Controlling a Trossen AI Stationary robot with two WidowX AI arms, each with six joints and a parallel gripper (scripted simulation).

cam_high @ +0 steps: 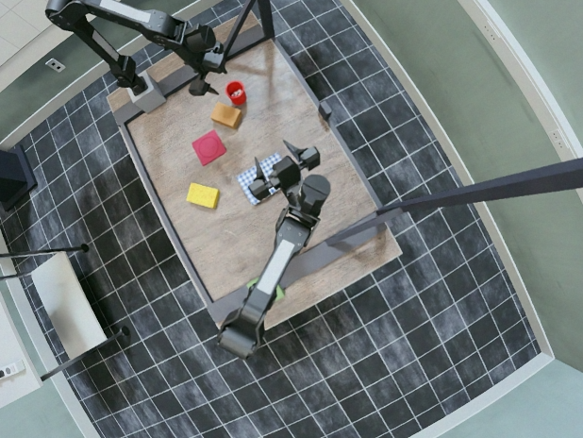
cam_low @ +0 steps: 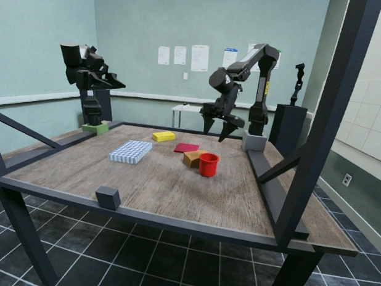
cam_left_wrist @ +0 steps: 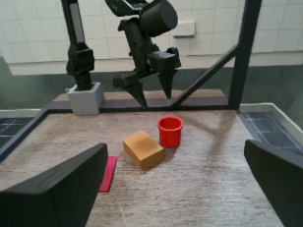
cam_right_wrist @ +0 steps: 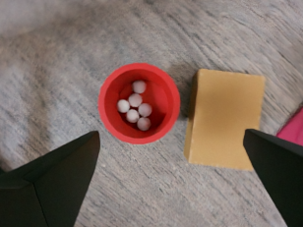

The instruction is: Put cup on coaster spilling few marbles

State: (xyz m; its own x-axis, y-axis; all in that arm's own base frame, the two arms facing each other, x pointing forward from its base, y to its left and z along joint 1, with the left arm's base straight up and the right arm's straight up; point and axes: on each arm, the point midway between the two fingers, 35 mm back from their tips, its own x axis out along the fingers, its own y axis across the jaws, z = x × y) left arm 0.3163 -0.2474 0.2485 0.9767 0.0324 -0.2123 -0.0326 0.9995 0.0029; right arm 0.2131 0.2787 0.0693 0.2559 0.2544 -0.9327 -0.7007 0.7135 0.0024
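Note:
The red cup [cam_high: 230,86] [cam_low: 208,166] [cam_left_wrist: 169,134] [cam_right_wrist: 167,92] stands upright, with several white marbles [cam_right_wrist: 135,100] inside. The flat crimson coaster [cam_high: 208,147] [cam_low: 185,148] [cam_left_wrist: 108,175] [cam_right_wrist: 295,131] lies apart from it, beyond the orange-brown block. My right gripper [cam_high: 221,82] [cam_low: 213,137] [cam_left_wrist: 158,103] [cam_right_wrist: 171,137] is open and empty, above the table beside the cup. In the right wrist view the cup lies off-centre, nearer the left finger. My left gripper [cam_high: 271,150] [cam_low: 118,87] [cam_left_wrist: 174,148] is open and empty, high near the checked cloth.
The orange-brown block [cam_high: 226,115] [cam_low: 191,158] [cam_left_wrist: 143,150] [cam_right_wrist: 226,117] sits close beside the cup, between it and the coaster. A yellow sponge [cam_high: 203,195] [cam_low: 163,136] and a blue-white checked cloth [cam_high: 246,184] [cam_low: 131,151] lie farther away. A dark box [cam_high: 325,110] [cam_low: 108,198] is on the table's edge.

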